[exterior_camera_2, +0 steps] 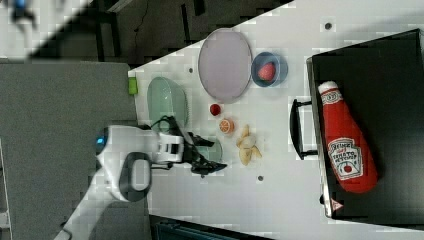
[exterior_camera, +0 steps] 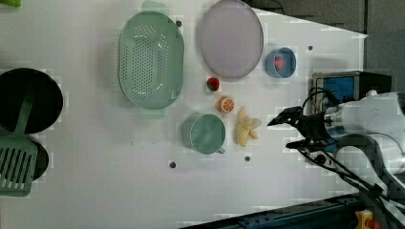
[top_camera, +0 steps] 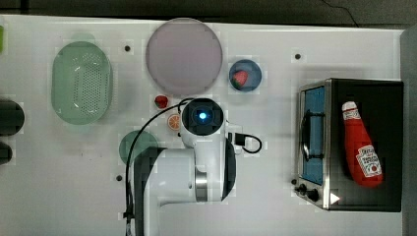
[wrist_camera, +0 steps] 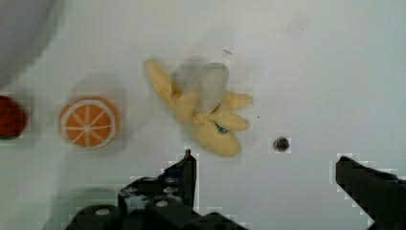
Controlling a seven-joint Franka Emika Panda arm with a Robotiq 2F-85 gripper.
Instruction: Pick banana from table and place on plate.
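Jaws stand spread wide and hold nothing: the gripper (wrist_camera: 263, 167) hangs over bare white table (wrist_camera: 335, 72), its two dark fingertips showing in the wrist view with the half-peeled toy banana (wrist_camera: 206, 112) lying in front of them, apart from both. In the left view the gripper (exterior_camera: 282, 131) is off to the left view's right of the banana (exterior_camera: 246, 126), which lies flat on the table (exterior_camera: 95, 191), just beside a teal cup (exterior_camera: 204, 133) and near an orange slice (exterior_camera: 226, 104) and a small red strawberry (exterior_camera: 213, 84). The pale lilac plate (exterior_camera: 231, 38) sits bare farther up the left view, beyond the orange slice and strawberry, between a green perforated colander (exterior_camera: 150, 59) and a small blue bowl (exterior_camera: 281, 62). Judged from this, the task is at its start: nothing is picked, nothing is placed. What is left is nearly all of it: bring the open fingers over and around the banana, close on it, lift it past the orange slice and strawberry, and set it down on the plate. The crowding cup on one side looks like the main thing to keep clear of in the descent.
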